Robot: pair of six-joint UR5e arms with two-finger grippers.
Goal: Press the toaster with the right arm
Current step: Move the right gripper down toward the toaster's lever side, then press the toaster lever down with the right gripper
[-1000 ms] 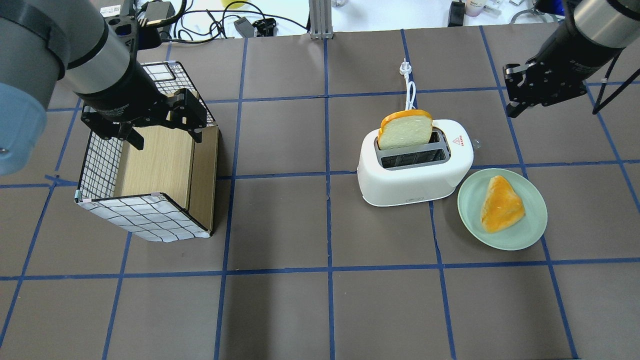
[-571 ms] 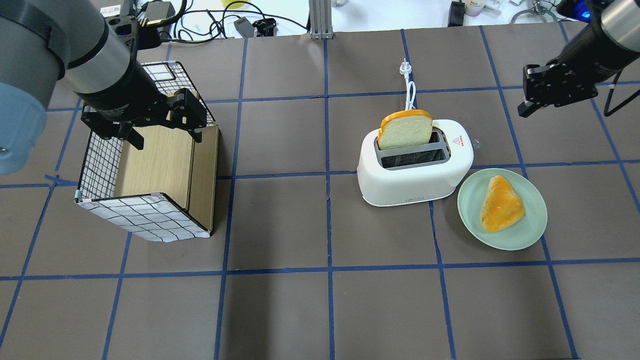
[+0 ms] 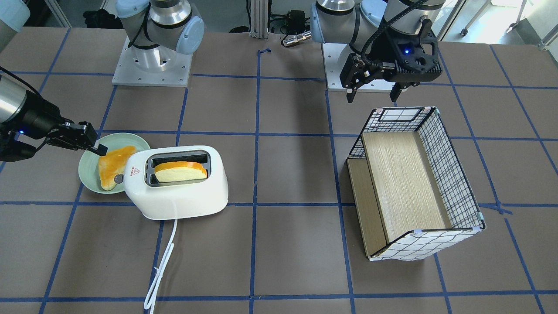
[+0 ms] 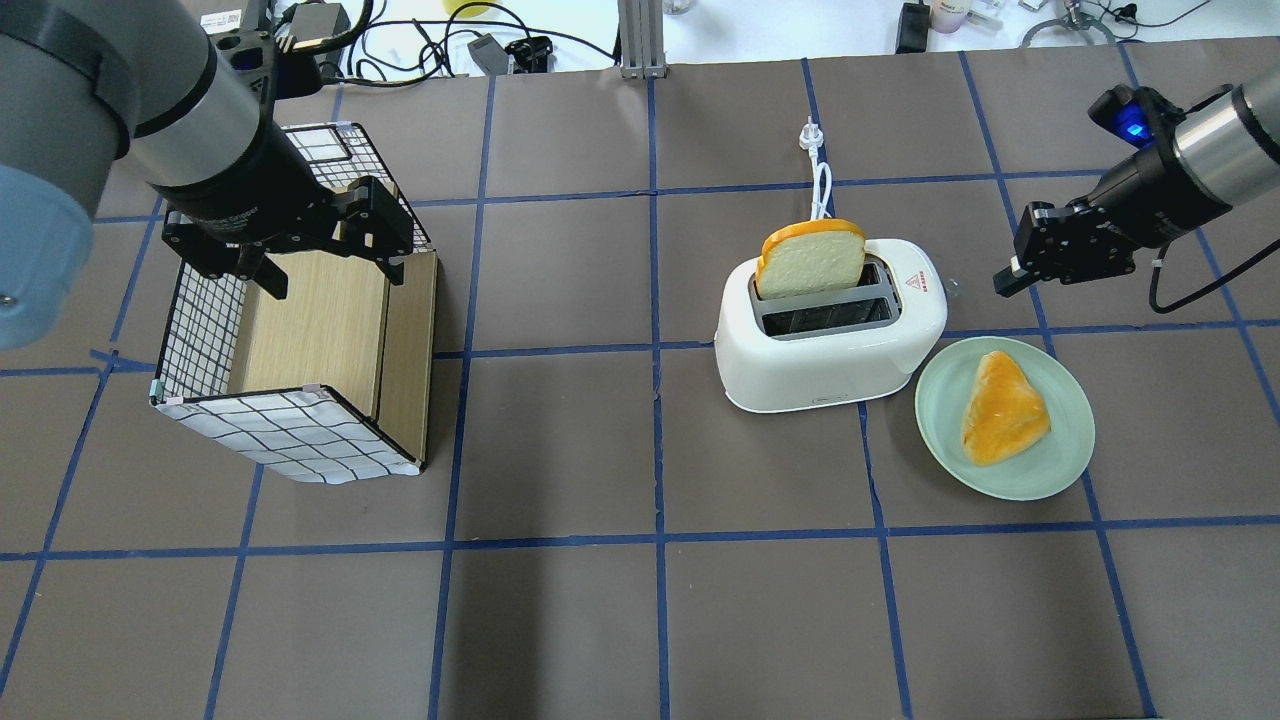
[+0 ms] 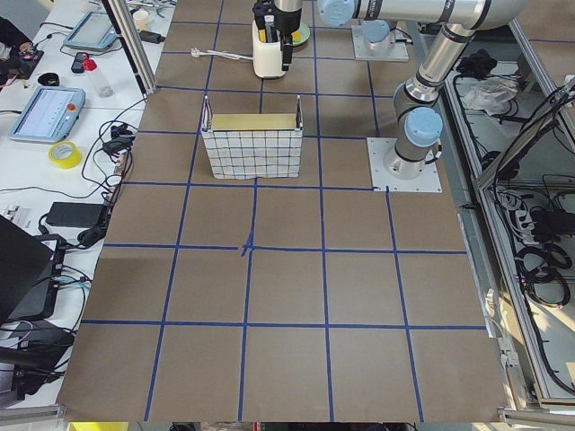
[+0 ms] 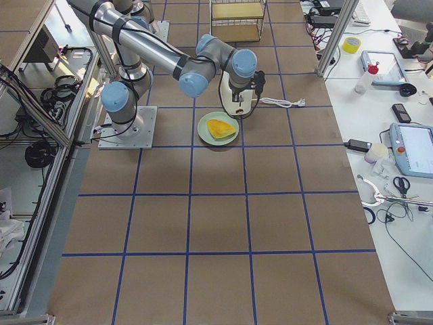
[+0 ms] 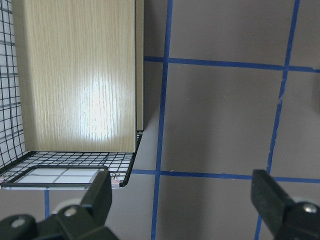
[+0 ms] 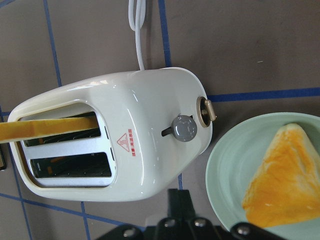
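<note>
Toaster (image 4: 830, 335) sits on the matte brown table (image 4: 560, 450) w/ blue tape grid. It's smooth glossy white plastic, a rounded loaf shape, w/ a grey rectangular slot frame (image 4: 830, 329) on top around two long slots. Bread slice (image 4: 810, 262), spongy white w/ orange crust, stands upright in the cord-side slot, sticking well up out. The other slot shows bare metal walls. Red triangle sticker (image 8: 127, 142) sits btwn the slots & the knob end. On that curved end there's a round grey knob (image 8: 184, 128) by a short dark slit, w/ a small tan tab (image 8: 207, 111) just beside it. Thin white cord (image 4: 820, 190) leaves the toaster's side away from the robot, looped, ending in a plug (image 4: 808, 135).

R arm (image 4: 1215, 140), a silver tube, comes in from the knob-end side. R gripper (image 4: 1005, 283) is black & angular w/ a blue light (image 4: 1133, 128) behind it. Its fingers are pressed together, nothing held, tips aimed at the knob end, near but apart.

Pale green plate (image 4: 1060, 470), round & smooth, lies just beside the toaster's knob-end corner on the robot side. It carries a triangular orange-glazed pastry (image 4: 1003, 408).

Wire-grid basket (image 4: 300, 330) w/ checked white cloth & pale wood-grain panels sits well apart, off the toaster's plain end. L gripper (image 4: 335, 280) hangs over the basket end farthest from the toaster's cord side, fingers spread wide, empty.
</note>
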